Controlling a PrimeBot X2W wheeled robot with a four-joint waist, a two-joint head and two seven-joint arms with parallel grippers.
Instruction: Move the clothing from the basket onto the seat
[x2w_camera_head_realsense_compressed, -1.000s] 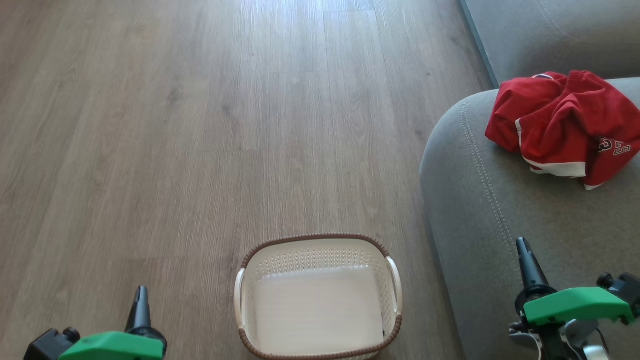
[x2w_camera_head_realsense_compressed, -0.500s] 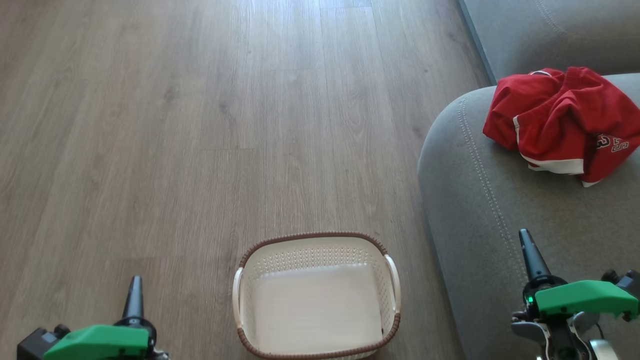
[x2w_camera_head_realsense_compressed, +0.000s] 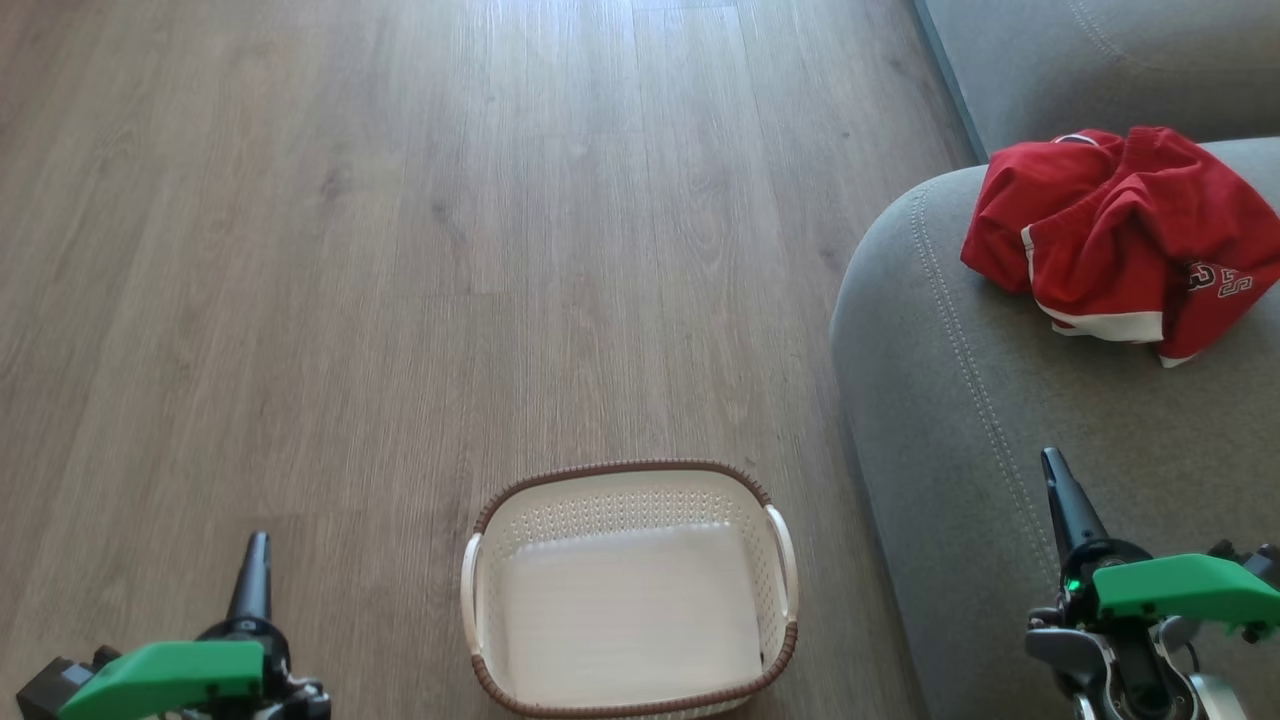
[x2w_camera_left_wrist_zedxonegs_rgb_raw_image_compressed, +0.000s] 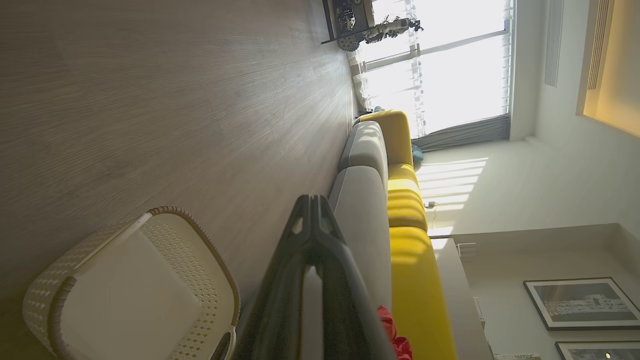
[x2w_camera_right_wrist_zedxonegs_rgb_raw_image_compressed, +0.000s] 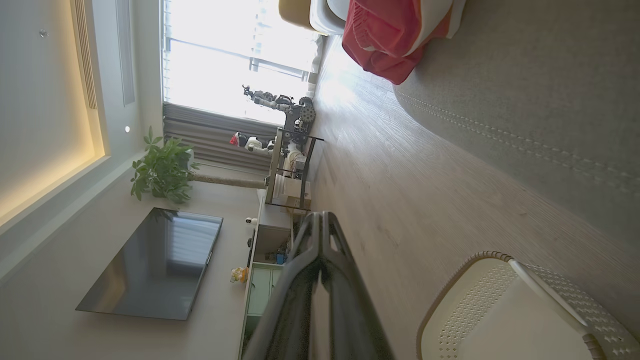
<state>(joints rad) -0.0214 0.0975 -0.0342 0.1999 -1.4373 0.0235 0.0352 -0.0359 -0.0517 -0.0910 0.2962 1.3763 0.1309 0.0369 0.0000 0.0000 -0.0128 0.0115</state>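
The red clothing (x2w_camera_head_realsense_compressed: 1110, 235) lies crumpled on the grey seat (x2w_camera_head_realsense_compressed: 960, 420) at the upper right, white trim and lettering showing; it also appears in the right wrist view (x2w_camera_right_wrist_zedxonegs_rgb_raw_image_compressed: 385, 35) and as a sliver in the left wrist view (x2w_camera_left_wrist_zedxonegs_rgb_raw_image_compressed: 395, 332). The white basket (x2w_camera_head_realsense_compressed: 780, 570) with brown rim stands on the floor at bottom centre, nothing inside it. My left gripper (x2w_camera_head_realsense_compressed: 253, 552) is shut at the lower left, apart from the basket. My right gripper (x2w_camera_head_realsense_compressed: 1052, 468) is shut over the seat's front cushion, well short of the clothing. Both wrist views show fingertips pressed together (x2w_camera_left_wrist_zedxonegs_rgb_raw_image_compressed: 312, 200) (x2w_camera_right_wrist_zedxonegs_rgb_raw_image_compressed: 322, 216).
Wood-look floor (x2w_camera_head_realsense_compressed: 450, 250) stretches ahead and left of the basket. The sofa continues with yellow cushions (x2w_camera_left_wrist_zedxonegs_rgb_raw_image_compressed: 405, 200) toward a bright window. A television (x2w_camera_right_wrist_zedxonegs_rgb_raw_image_compressed: 150, 262), a plant (x2w_camera_right_wrist_zedxonegs_rgb_raw_image_compressed: 160, 170) and a shelf unit (x2w_camera_right_wrist_zedxonegs_rgb_raw_image_compressed: 290, 170) stand along the far wall.
The head camera has shifted slightly, so the whole picture moved up and left. Both grippers sit a little higher and further out at the picture's bottom; the clothing and basket stay put.
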